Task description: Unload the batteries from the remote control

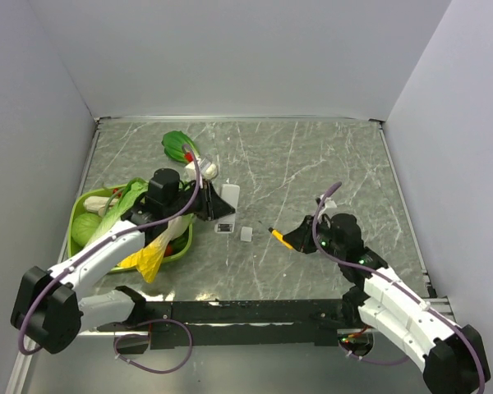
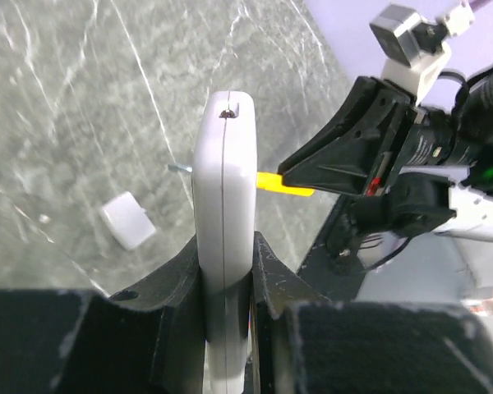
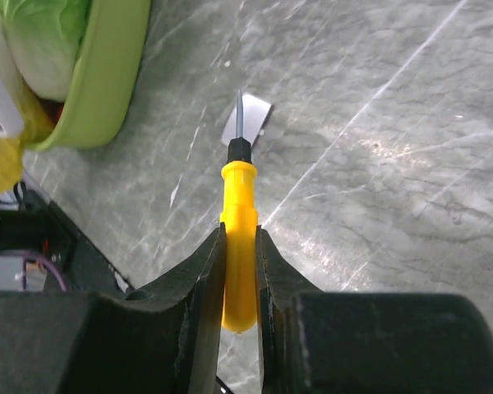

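Note:
My left gripper (image 1: 212,203) (image 2: 226,250) is shut on the remote control (image 1: 229,197) (image 2: 223,205), a slim white bar held on edge above the table. My right gripper (image 1: 302,240) (image 3: 240,238) is shut on the yellow screwdriver (image 1: 280,238) (image 3: 239,246). In the right wrist view the screwdriver's thin metal tip points at a small grey square cover piece (image 1: 246,234) (image 3: 247,120) lying flat. In the left wrist view the screwdriver (image 2: 284,185) passes behind the remote. I cannot make out the batteries in any view.
A small dark item with a pale rim (image 1: 224,227) shows near the cover; it is the remote's open battery compartment. A green bowl (image 1: 80,205) (image 3: 99,82) of vegetables sits at the left, with more greens (image 1: 177,145) behind it. White walls close in three sides.

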